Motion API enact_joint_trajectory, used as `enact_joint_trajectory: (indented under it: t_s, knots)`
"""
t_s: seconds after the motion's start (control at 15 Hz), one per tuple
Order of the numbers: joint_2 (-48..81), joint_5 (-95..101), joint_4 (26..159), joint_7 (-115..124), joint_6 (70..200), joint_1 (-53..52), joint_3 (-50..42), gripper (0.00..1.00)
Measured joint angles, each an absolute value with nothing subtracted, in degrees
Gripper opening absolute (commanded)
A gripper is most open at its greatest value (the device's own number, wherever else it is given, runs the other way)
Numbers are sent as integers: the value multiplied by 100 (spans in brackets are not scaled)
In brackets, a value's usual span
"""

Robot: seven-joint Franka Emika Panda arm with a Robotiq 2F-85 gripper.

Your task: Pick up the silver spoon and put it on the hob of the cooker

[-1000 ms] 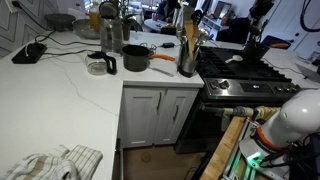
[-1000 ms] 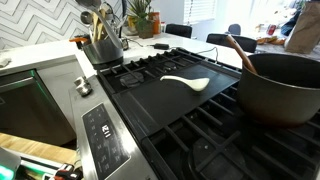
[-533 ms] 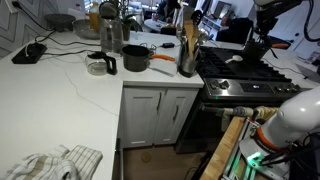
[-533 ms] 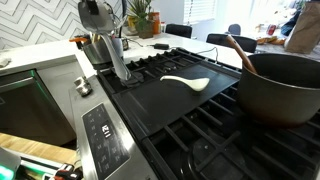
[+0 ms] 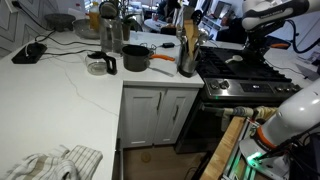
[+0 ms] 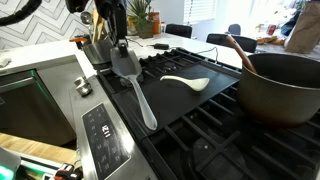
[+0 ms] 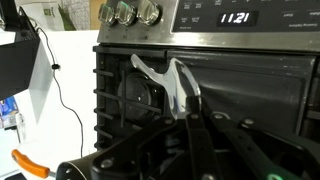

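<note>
My gripper [image 6: 117, 35] is shut on the silver spoon [image 6: 133, 85]. The spoon hangs slanted over the front right part of the black hob [image 6: 200, 115], wide end near the fingers and thin end by the hob's front edge. I cannot tell whether it touches the hob. In the wrist view the spoon [image 7: 172, 85] sticks out from between my fingers [image 7: 190, 135] above the grates [image 7: 250, 95]. In an exterior view my arm reaches over the hob [image 5: 245, 70], with the gripper [image 5: 250, 45] just above it.
A white spoon [image 6: 186, 83] lies on the hob's middle. A large dark pot [image 6: 280, 85] with a wooden spoon [image 6: 237, 50] fills the back right burner. A utensil crock [image 5: 187, 55] stands beside the cooker. A dark pot [image 5: 137, 58] and a glass jug [image 5: 99, 65] stand on the white worktop [image 5: 60, 95].
My gripper came into view carrying the silver spoon. It has moved forward and down over the hob's front right part. The white spoon and the pot have not moved.
</note>
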State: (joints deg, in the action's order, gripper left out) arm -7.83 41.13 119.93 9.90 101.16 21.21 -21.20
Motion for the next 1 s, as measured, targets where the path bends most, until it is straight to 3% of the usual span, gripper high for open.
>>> enact_joint_trajectory:
  t_s: [0.6,0.73,1.0]
  knots:
    - [608,4113,11604,1126,10969,2337,-2391,4]
    - [822,4113,11444,1166,10967,2324,-2382,29]
    - [1165,4112,11177,1194,10968,2310,-2345,55]
